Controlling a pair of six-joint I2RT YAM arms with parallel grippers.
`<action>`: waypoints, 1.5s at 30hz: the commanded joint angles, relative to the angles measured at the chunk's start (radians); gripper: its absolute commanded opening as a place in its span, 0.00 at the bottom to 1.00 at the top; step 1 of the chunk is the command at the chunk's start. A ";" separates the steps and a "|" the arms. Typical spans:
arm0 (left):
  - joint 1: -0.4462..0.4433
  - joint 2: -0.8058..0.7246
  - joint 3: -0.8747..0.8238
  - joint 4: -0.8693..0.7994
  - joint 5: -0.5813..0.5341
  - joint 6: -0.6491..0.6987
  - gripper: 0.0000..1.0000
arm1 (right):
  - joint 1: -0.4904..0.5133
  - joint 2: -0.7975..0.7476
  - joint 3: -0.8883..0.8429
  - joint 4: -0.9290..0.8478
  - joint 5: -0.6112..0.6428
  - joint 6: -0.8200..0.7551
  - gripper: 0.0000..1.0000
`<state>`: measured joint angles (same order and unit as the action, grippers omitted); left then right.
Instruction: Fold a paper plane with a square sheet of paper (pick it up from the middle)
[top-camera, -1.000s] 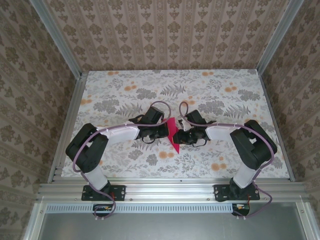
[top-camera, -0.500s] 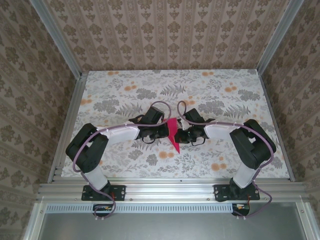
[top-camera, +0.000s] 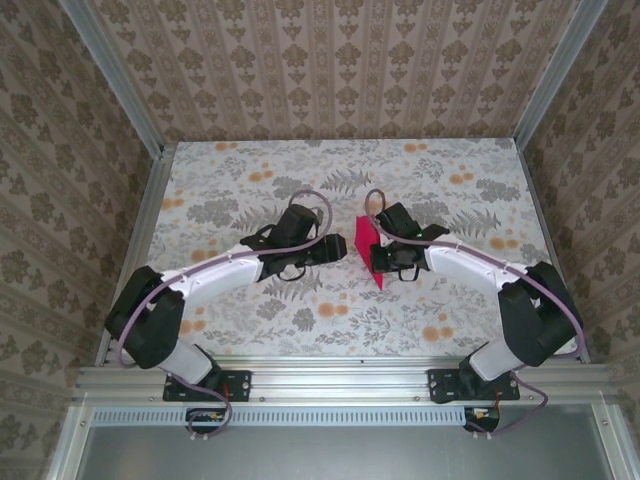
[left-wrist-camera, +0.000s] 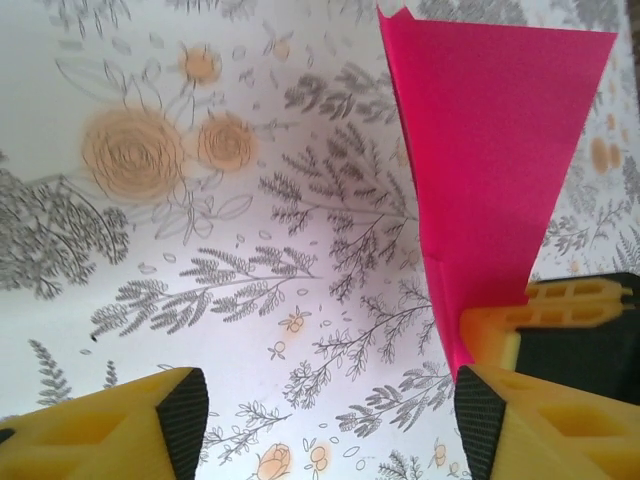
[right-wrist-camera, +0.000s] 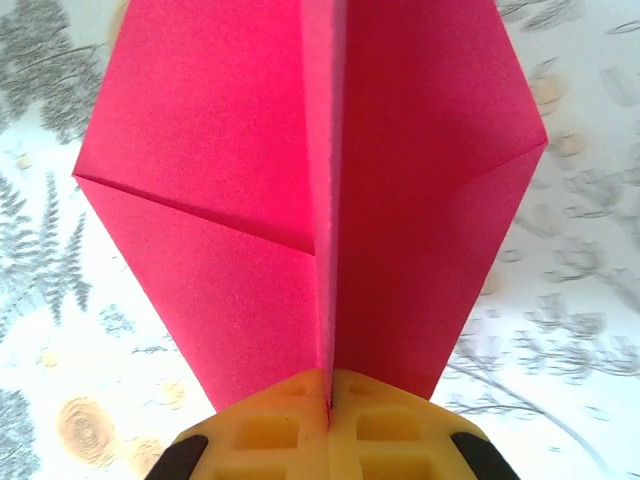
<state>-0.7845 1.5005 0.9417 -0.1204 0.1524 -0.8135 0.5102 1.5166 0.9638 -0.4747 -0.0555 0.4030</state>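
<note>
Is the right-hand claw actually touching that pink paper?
Touching. The right wrist view shows the right claw shut on the pink paper, pinching its centre fold with no gap.

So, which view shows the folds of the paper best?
The right wrist view: the paper is close, with its centre crease and slanted folds plain. The left wrist view shows one flat side; the top view, a small pink sliver.

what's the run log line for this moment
right gripper: shut on part-folded pink paper at centre crease | left gripper: open, apart from it
</note>
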 joint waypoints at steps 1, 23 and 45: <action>-0.002 -0.043 -0.035 -0.058 -0.091 -0.001 0.74 | -0.015 0.042 0.065 -0.151 0.136 -0.050 0.01; 0.004 -0.112 -0.108 -0.108 -0.204 -0.056 0.78 | -0.016 0.282 0.120 -0.132 0.079 -0.018 0.14; 0.004 -0.106 -0.106 -0.118 -0.201 -0.046 0.79 | -0.016 0.343 0.133 -0.125 0.048 0.006 0.05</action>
<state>-0.7837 1.3964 0.8436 -0.2138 -0.0319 -0.8528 0.4950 1.8027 1.0943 -0.6029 0.0189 0.3885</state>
